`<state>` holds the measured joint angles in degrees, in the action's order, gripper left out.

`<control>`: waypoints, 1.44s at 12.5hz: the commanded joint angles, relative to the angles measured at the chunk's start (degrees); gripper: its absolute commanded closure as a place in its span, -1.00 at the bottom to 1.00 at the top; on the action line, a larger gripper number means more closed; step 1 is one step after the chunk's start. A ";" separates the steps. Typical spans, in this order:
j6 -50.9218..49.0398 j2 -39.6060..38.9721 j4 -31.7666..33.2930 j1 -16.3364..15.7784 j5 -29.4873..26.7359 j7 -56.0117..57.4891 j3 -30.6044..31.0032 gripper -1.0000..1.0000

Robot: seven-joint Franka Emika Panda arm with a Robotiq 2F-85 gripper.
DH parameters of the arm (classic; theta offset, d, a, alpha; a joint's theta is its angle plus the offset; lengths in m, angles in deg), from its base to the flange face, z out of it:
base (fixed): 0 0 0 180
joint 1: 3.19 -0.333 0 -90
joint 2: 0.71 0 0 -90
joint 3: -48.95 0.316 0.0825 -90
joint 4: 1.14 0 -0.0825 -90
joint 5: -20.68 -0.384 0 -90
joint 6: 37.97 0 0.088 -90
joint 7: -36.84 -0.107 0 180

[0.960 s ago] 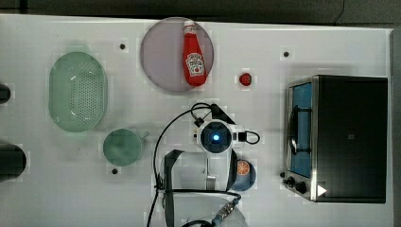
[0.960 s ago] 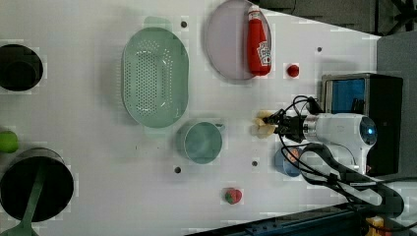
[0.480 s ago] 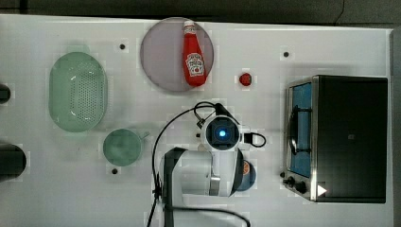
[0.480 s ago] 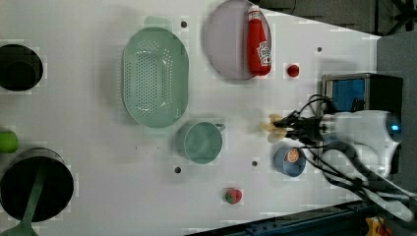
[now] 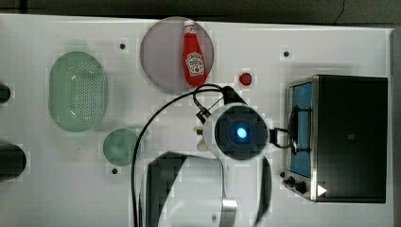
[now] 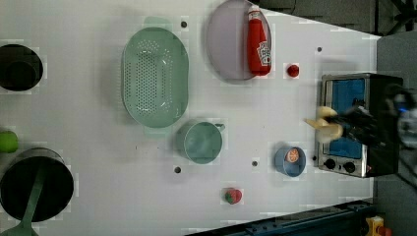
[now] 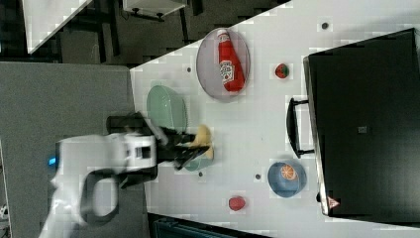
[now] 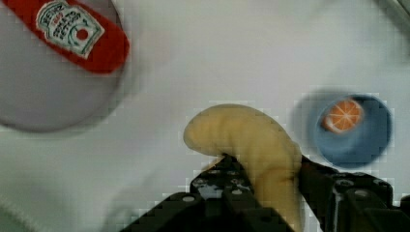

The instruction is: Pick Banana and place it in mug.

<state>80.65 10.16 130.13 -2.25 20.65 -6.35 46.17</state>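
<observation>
A pale yellow banana [image 8: 261,150] is held in the air, and my gripper [image 8: 268,171] is shut on it, one black finger on each side of its lower half. In the left view the banana [image 6: 325,126] hangs in front of the toaster oven, with the gripper [image 6: 340,125] just to the left view's right of it. The pale-green mug [image 6: 201,142] stands upright on the table, well to the left view's left of the banana. In the top view the mug [image 5: 120,147] lies left of the arm's wrist [image 5: 241,132]. In the right view the banana [image 7: 202,136] hangs over the mug [image 7: 198,163].
A green colander [image 5: 78,91] sits at the top view's left. A grey plate [image 5: 161,56] carries a ketchup bottle [image 5: 195,54]. A toaster oven [image 5: 345,137] stands at the top view's right. A blue bowl [image 6: 290,161] holds an orange slice. A strawberry [image 6: 232,195] lies near the table edge.
The arm has risen with the banana in its grip and drifted toward the left view's right. It now looms larger in the top view. The blue bowl stands uncovered in the left view.
</observation>
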 commanded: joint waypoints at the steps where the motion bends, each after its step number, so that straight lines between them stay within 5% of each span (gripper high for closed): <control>1: -8.01 3.18 -5.85 -0.69 0.45 -0.11 0.76 0.32; 8: -12.89 4.12 -9.42 -3.51 -0.15 -17.04 14.19 0.32; 12: -12.20 2.05 -8.82 -4.01 -6.47 -24.65 22.57 0.32; 18: 4.88 -5.09 -0.81 -4.05 -7.49 -38.25 29.04 0.32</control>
<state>86.44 4.57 127.33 -7.40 13.61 -37.73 75.48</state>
